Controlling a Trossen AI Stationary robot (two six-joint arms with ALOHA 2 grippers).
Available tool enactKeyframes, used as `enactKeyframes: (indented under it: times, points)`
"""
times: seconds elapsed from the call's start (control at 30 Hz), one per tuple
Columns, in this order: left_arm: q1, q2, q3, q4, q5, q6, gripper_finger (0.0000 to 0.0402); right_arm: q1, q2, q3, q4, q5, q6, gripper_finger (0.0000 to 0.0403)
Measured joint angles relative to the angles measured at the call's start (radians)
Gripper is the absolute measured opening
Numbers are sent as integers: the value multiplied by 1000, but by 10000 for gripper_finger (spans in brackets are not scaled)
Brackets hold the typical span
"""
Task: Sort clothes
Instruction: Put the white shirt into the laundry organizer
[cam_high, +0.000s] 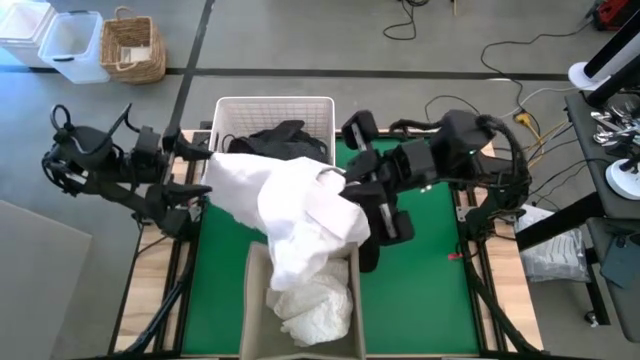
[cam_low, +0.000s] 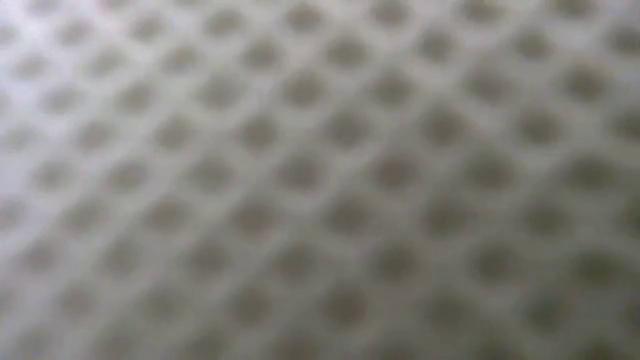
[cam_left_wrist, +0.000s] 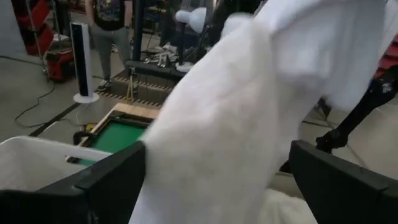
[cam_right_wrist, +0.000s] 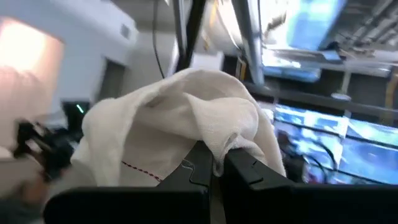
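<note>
White garment (cam_high: 290, 205) draped above beige bin (cam_high: 255, 300) | right gripper (cam_right_wrist: 214, 165) pinched shut on its edge | left gripper (cam_left_wrist: 214, 180) spread wide, cloth hanging between its fingers, seemingly ungripped

Even, bright overhead light with soft shadows. The low view is filled by a blurred mesh pattern. Both wrist views are soft; a white garment (cam_left_wrist: 249, 118) looks washed out.

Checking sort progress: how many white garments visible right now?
2. One white garment hangs from the right gripper, spread between the white basket and the tan bin. One crumpled white garment lies in that bin. More may be hidden underneath.
</note>
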Motion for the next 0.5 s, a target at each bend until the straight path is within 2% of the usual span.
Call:
enactKeyframes:
  times: [0.07, 0.27, 0.5]
  points:
    - [0, -5, 0, -34, -24, 0, 367, 0, -1, 0, 46, -32, 32, 9]
    - [0, -18, 0, -110, -150, -8, 367, 0, -8, 0, 154, -39, 62, 9]
    - [0, 14, 0, 6, -143, 17, 367, -3, -8, 0, 235, -57, 127, 9]
